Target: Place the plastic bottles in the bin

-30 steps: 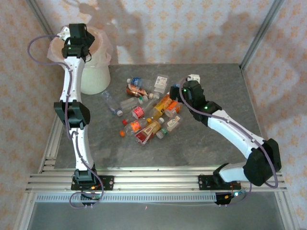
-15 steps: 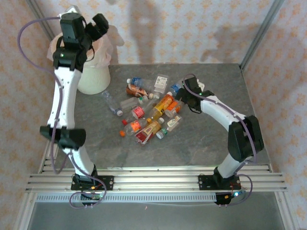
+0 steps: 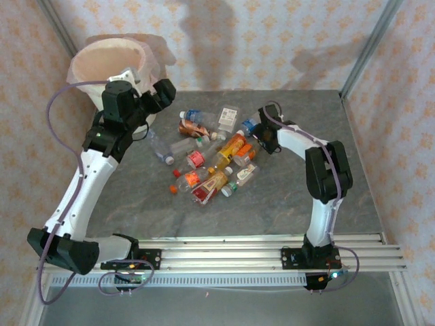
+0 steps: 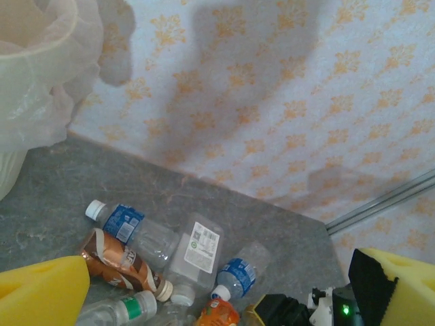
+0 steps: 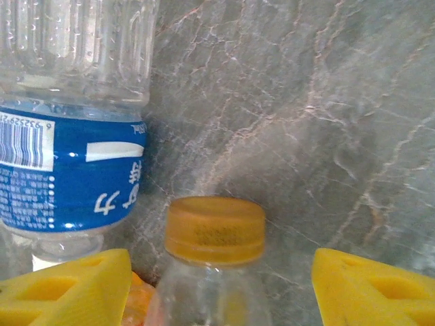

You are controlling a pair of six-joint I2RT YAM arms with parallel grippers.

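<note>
Left pincer (image 4: 219, 291) spread wide (bin (image 3: 85, 58) beside it); right pincer (image 5: 221, 288) half-open astride an orange-capped bottle (image 5: 215, 229).

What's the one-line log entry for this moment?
left gripper: open, empty | right gripper: open, straddling orange-capped bottle | bin: far-left corner

I see a grey desk (image 3: 285, 197) veined with pale marbling, against cream walls (image 3: 272, 41) printed with small orange floral motifs. The bin (image 3: 148, 61) carries a pale pink liner. The clear plastic bottles (image 3: 231, 146) show red, orange and blue labels. Close up, the blue-labelled bottle (image 5: 68, 176) has white lettering, and the orange-capped bottle (image 5: 215, 229) is clear. My right fingers (image 5: 68, 288) are bright yellow.
</note>
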